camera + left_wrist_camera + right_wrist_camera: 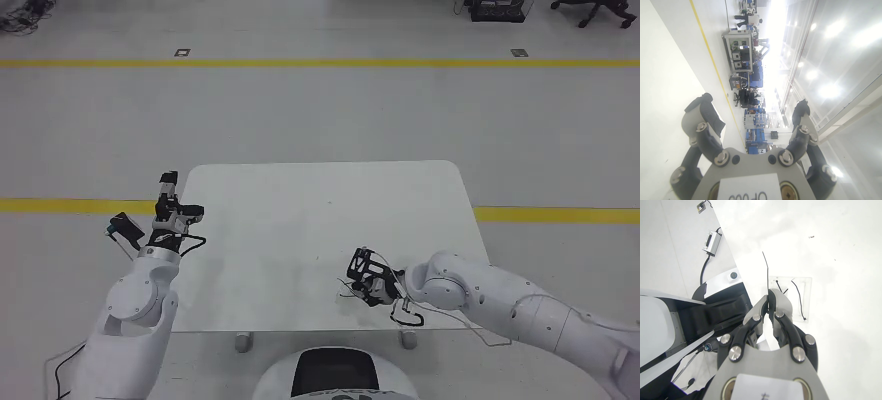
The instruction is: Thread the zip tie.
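Observation:
My right gripper (769, 295) is shut on a thin black zip tie (767, 272), whose free end sticks straight out past the fingertips over the white table (829, 256). Just beyond the fingertips lies a clear flat tray (807, 281) holding two more black zip ties, a short one (779, 286) and a long curved one (799, 300). In the top view the right gripper (358, 270) sits near the table's front edge. My left gripper (168, 190) is raised at the table's left edge. It (754, 100) stands open with nothing between its fingers, pointing out into the room.
The white table (320, 230) is bare across its middle and back. A grey power adapter (710, 242) with its cable lies on the floor beside the table's edge. A small dark speck (811, 237) sits on the tabletop beyond the tray.

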